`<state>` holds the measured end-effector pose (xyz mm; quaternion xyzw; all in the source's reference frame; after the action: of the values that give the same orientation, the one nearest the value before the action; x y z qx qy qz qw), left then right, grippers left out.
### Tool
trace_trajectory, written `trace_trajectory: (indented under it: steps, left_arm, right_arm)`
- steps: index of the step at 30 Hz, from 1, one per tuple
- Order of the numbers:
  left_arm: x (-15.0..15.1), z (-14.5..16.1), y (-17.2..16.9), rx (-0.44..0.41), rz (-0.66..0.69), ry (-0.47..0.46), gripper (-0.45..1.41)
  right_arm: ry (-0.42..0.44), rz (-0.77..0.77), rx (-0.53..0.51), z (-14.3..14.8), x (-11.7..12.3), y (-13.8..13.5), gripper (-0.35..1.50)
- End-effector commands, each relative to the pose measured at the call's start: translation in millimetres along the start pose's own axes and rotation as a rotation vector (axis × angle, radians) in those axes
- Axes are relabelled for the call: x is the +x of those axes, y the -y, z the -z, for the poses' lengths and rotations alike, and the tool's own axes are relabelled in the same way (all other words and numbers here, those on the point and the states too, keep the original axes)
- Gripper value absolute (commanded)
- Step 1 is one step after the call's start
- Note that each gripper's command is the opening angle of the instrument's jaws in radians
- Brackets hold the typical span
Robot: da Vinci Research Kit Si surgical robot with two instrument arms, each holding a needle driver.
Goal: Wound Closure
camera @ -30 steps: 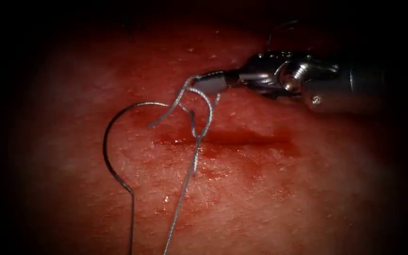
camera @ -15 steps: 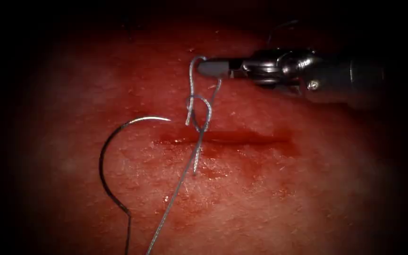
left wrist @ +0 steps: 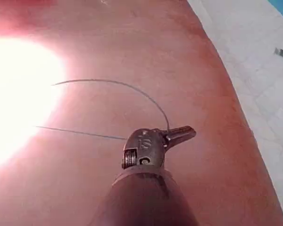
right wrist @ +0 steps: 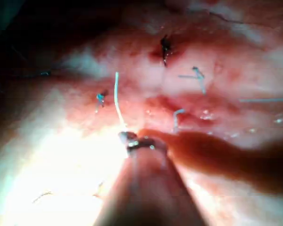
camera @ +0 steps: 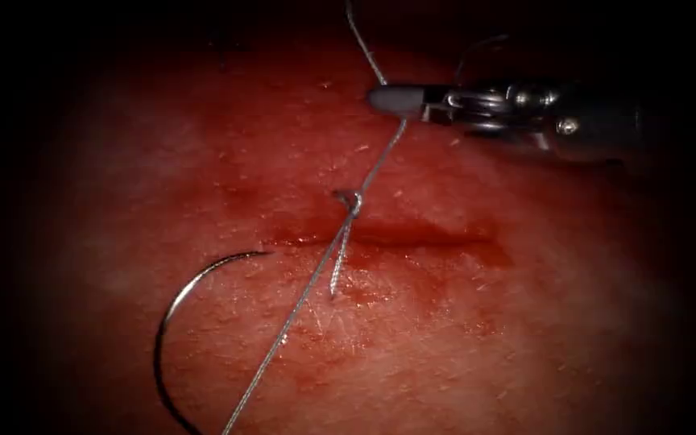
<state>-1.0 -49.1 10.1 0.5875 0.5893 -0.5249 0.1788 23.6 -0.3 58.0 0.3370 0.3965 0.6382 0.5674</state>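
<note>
The tissue [camera: 461, 322] has a horizontal cut [camera: 420, 235] wet with red fluid. A small knot [camera: 352, 199] sits at the cut's left part, with a short tail [camera: 337, 278] below it. The thread [camera: 380, 161] runs taut from the knot up to my right tool [camera: 388, 101], whose jaws are shut on it, and another strand [camera: 283, 330] runs down-left. The curved needle [camera: 172, 310] lies loose on the tissue, left of and below the cut, not in the tissue. My left tool [left wrist: 181, 134] is shut on the thread [left wrist: 80, 133], next to the needle's arc [left wrist: 113, 83].
Several cut thread ends [right wrist: 197, 75] and an older dark stitch [right wrist: 164, 47] lie on the tissue beyond the right tool [right wrist: 132, 140]. A white cloth [left wrist: 254, 52] borders the tissue's edge.
The right tool rose and moved right, drawing the open loop down into a tight knot at the cut. The needle slid down and left, and the lower strand went taut.
</note>
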Motion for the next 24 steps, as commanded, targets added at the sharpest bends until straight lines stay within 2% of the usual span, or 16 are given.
trace_trajectory:
  steps: [1,6,7,10,13,16,21,24]
  left_arm:
    - [-0.8,-0.5,0.1,-0.015,0.001,-0.002,-0.45]
    - [-2.3,-1.3,-1.6,-0.123,0.001,0.020,-0.45]
    - [-2.3,-1.3,-1.6,-0.123,0.001,0.020,-0.45]
    - [-3.3,-2.9,-2.2,-0.203,0.001,0.036,-0.45]
    - [-4.3,-4.3,-2.7,-0.247,-0.007,0.053,-0.45]
    - [-4.7,-5.3,-3.4,-0.281,-0.022,0.065,-0.45]
    - [-4.6,-5.4,-3.9,-0.306,-0.023,0.063,-0.45]
    - [-4.7,-5.4,-4.1,-0.325,-0.029,0.068,-0.45]
  right_arm:
    - [-0.005,-0.002,-0.007,-0.7,-0.2,-0.3,-0.35]
    - [0.010,0.003,-0.024,-0.8,-0.5,-0.4,-0.35]
    - [0.010,0.003,-0.024,-0.8,-0.5,-0.4,-0.35]
    - [0.038,0.016,-0.051,-1.1,-1.1,-0.9,-0.35]
    - [0.057,0.030,-0.087,-1.5,-1.4,-1.8,-0.35]
    - [0.047,0.038,-0.111,-1.9,-1.0,-3.6,-0.35]
    - [0.043,0.053,-0.123,-2.0,-0.5,-5.5,-0.35]
    - [0.027,0.046,-0.139,-1.5,1.0,-6.4,-0.35]
